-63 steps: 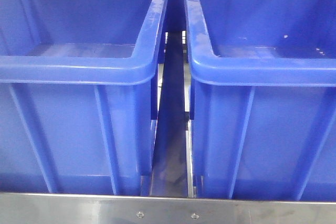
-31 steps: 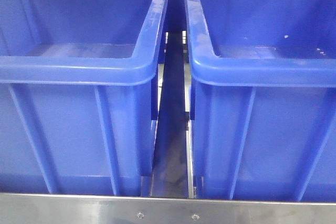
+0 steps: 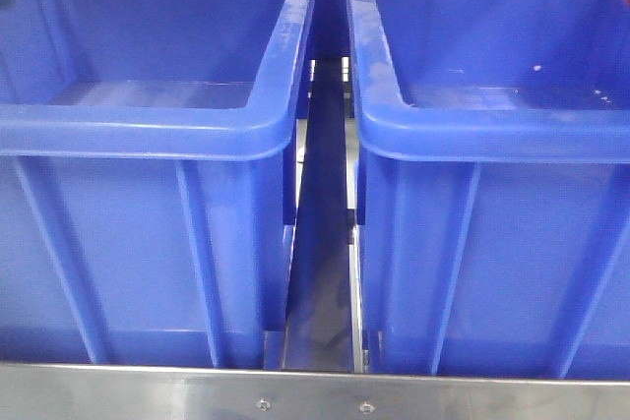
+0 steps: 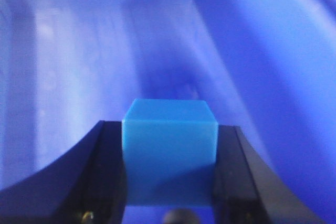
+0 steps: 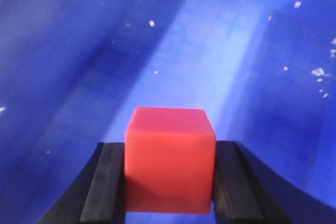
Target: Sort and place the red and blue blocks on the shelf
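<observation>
Two big blue bins sit side by side on the shelf, a narrow gap between them. The left gripper pinches the blue block between its black fingers, blue bin wall all around it. The right gripper clamps the red block likewise, over a blue bin surface flecked with white specks.

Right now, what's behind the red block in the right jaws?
Behind the red block is only the white-flecked blue bin wall. What lies directly beneath the block is hidden by it.
</observation>
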